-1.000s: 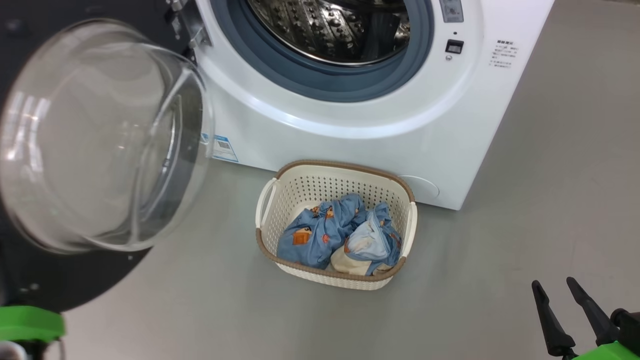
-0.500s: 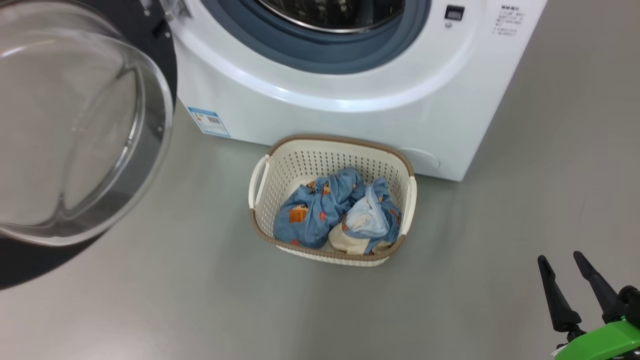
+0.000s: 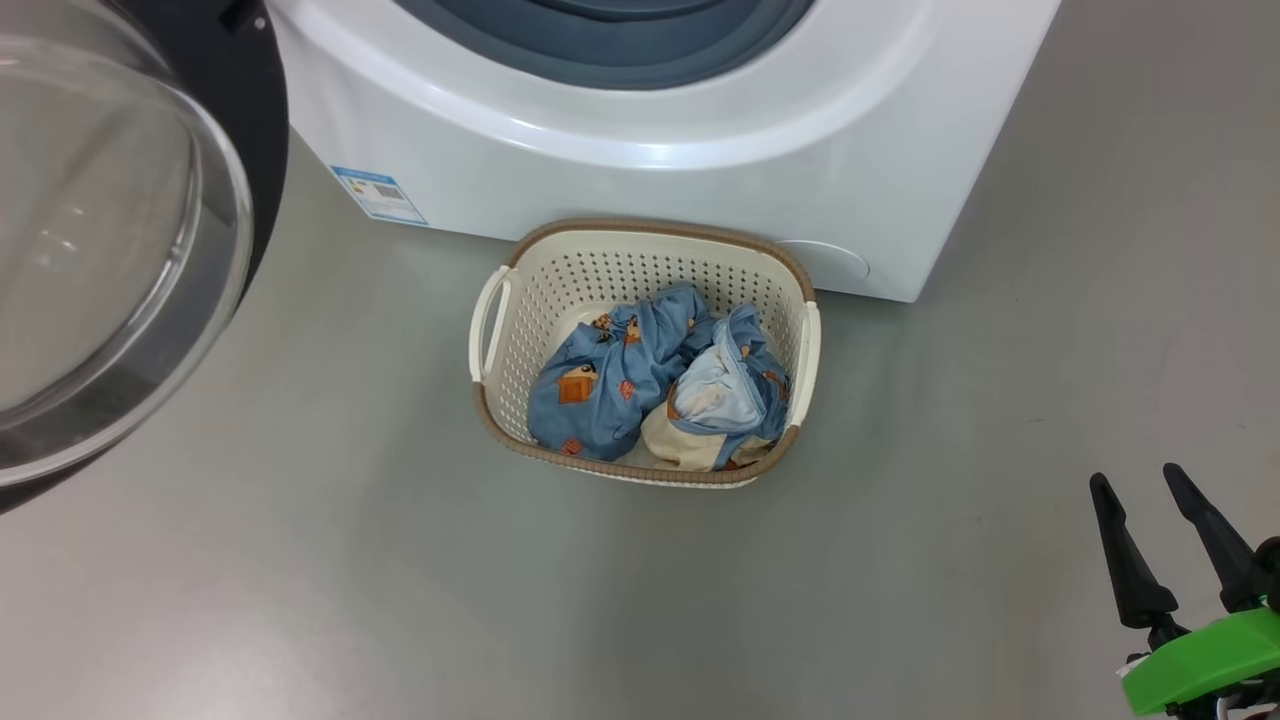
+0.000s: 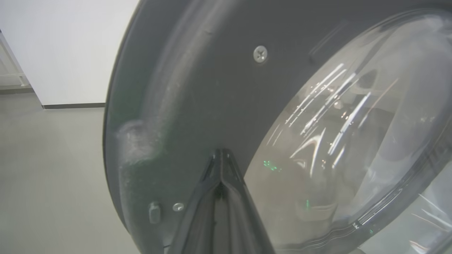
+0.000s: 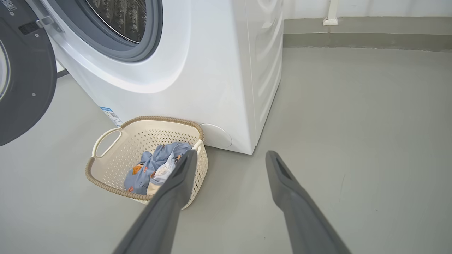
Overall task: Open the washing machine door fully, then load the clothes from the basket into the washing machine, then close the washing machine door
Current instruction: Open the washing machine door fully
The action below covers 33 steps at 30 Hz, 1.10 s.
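Right, nearest first: the right claw [image 3: 1136, 480] hangs low at the right over bare grey floor [image 3: 300, 600], its two dark fingers spread wide and holding nothing. In its own wrist view, the right claw [image 5: 231, 152] looks past the basket's right side. Over on the left, the left claw [image 4: 220, 151] has its fingers pinched together with nothing between them. Its tips sit right at the dark inner face of the washing machine door [image 4: 212, 88], just beside the glass bowl, though I cannot tell whether they touch.

Next out, the basket [image 3: 640, 232] sits on the floor just in front of the washing machine [image 3: 650, 170]. The clothes [image 3: 650, 385] are all in it, bunched into two blue bundles with cream cloth underneath, so loading looks not yet begun.

Beyond that, the washing machine door [image 3: 100, 250] is swung out to the left, and the steel drum [image 5: 120, 17] stands open behind the grey-blue gasket [image 3: 620, 30].

Now the dangers, as I judge them. That door may drift back once the left claw leaves it, narrowing the opening. The basket looks light, so a claw digging in could shove or tip it. And the bundles look tangled, so lifting one could drag the other over the rim onto the floor.
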### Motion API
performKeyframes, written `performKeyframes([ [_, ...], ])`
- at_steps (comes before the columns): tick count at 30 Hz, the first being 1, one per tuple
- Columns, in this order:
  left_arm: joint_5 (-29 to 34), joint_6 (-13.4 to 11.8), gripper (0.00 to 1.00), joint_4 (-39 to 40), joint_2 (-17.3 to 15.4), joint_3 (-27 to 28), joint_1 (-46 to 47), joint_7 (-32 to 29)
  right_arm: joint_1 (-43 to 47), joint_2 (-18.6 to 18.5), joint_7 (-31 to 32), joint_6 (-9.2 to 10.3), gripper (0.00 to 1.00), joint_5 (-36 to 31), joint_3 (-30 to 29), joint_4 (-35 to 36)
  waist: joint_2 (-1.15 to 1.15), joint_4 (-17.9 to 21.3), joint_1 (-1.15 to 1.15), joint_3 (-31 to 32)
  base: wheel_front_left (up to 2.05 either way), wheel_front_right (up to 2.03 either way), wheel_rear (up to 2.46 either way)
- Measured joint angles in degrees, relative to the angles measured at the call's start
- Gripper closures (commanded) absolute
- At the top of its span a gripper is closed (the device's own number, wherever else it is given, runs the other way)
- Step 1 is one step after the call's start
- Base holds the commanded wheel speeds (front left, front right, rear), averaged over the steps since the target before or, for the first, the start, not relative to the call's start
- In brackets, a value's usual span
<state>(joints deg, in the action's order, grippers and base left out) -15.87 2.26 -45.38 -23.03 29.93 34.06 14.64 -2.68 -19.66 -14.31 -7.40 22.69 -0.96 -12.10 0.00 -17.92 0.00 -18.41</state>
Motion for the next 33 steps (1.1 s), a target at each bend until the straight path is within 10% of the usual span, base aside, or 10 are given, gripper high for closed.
performKeyframes([
  [20, 3.6, 3.9, 0.91, 0.9, 2.4, 2.3, -3.0, 0.0, 0.2, 1.1, 0.0, 0.0, 0.0, 0.0, 0.6, -0.7, 0.0, 0.0, 0.0, 4.7, 0.0, 0.0, 0.0],
  [27, 3.5, 5.1, 0.65, 7.9, 8.3, 2.1, -12.1, 0.0, 1.1, 1.3, 0.0, 0.0, 0.0, 0.0, 1.4, -1.0, 0.0, -0.8, 0.0, 8.0, 0.0, 0.0, 0.0],
  [29, 2.6, 5.1, 0.03, 12.2, 10.2, 0.5, -15.6, 0.0, 1.6, 1.5, 0.0, 0.0, 0.0, 0.1, 1.7, -1.0, 0.0, -1.0, 0.0, 9.1, 0.0, 0.0, 0.0],
  [33, 0.6, 5.1, 0.0, 16.1, 11.8, -2.8, -19.6, 0.0, 1.7, 1.7, 0.0, 0.0, 0.0, 0.2, 1.8, -1.0, 0.0, -1.0, 0.0, 10.1, 0.0, 0.0, 0.0],
])
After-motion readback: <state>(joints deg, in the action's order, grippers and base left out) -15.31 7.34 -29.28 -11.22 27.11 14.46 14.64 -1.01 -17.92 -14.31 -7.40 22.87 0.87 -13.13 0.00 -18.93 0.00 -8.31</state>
